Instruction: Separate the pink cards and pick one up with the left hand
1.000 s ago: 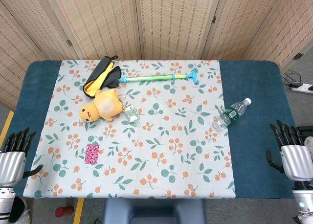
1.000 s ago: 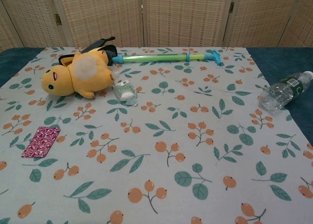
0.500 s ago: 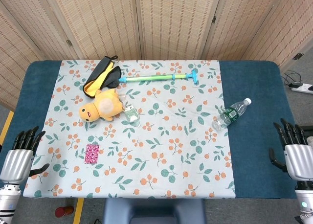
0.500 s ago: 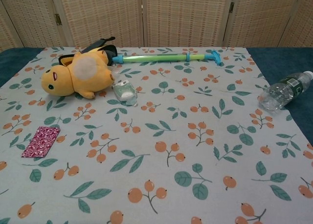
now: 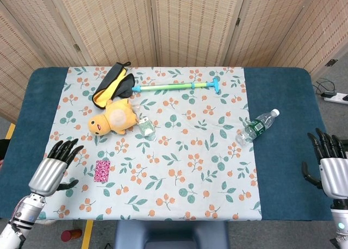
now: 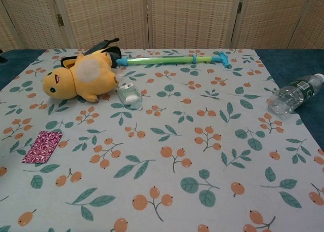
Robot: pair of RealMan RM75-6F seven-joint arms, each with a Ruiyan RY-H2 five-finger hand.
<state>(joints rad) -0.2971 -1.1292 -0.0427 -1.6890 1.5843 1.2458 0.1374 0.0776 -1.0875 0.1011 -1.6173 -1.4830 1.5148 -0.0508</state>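
On the floral cloth of the worktop [image 5: 163,200], the pink cards [image 5: 101,170] lie flat as one small patterned stack near the left border; no writing on them can be read, and the stack shows no separate edges in either view. My left robot hand [image 5: 51,173] hovers over the cloth's left edge, just beside the cards but apart from them, fingers spread and holding nothing. My right robot hand [image 5: 331,170] hangs at the far right edge of the blue worktop, fingers apart and empty, its wrist cut off by the frame's lower corner. Only a fingertip of my left hand shows in the chest view.

Farther back, a yellow plush toy [image 5: 112,118] lies on its side against a black-and-yellow pouch [image 5: 111,86], with a small pale green item [image 5: 145,127] touching its lower side; what that item is I cannot tell. A green and blue rod [image 5: 176,86] lies crosswise near the back. A clear water bottle [image 5: 256,126] rests on its side at the cloth's right border, its dark label too small to read. Bare cloth stretches between the cards and the bottle.
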